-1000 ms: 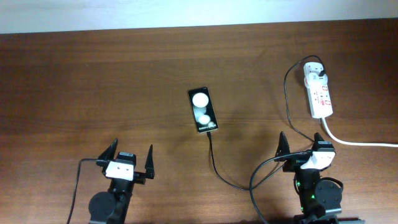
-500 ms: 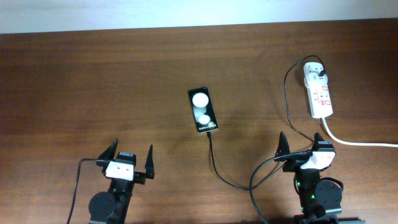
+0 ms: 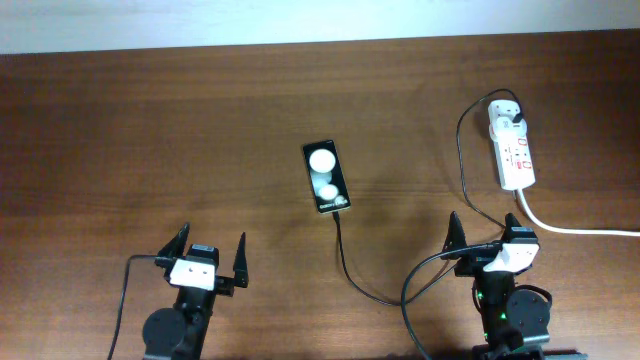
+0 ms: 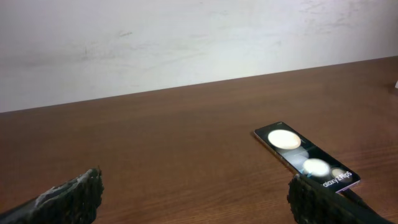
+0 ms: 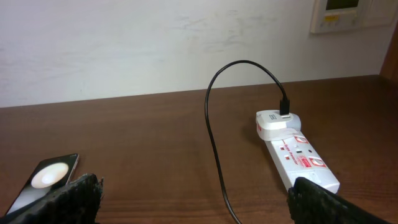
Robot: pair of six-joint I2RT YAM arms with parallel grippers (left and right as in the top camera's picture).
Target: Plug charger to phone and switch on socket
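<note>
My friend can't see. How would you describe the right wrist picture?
A white socket lies on a brown table, the charger plugged into its far end, its black cable arching toward the camera. A phone lies at lower left; the open right pincer frames the bottom corners.

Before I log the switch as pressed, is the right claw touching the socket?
Apart. The overhead view shows bare table between the right claw and the socket.

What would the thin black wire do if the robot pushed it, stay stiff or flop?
Probably flop: the charger lies in loose curves and arches up from its white plug. It looks thin, so likely light and apt to slide on the smooth table.
</note>
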